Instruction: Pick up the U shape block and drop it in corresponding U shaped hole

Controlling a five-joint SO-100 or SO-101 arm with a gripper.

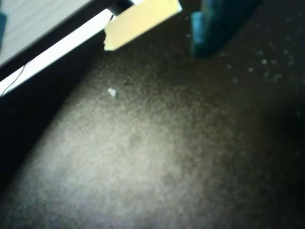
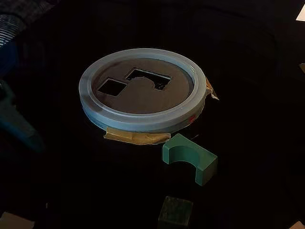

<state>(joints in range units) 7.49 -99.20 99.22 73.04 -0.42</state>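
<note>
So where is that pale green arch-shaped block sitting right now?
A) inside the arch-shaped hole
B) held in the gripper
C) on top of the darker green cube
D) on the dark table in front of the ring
D: in the fixed view the U shape block lies on the dark table just in front of the white ring, outside the U shaped hole.

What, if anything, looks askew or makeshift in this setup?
The white ring is held down with tan tape that sticks out unevenly at its near and right edges. The U shape block lies on its side, notch facing outward. Nothing is spilled or visibly damaged.
</note>
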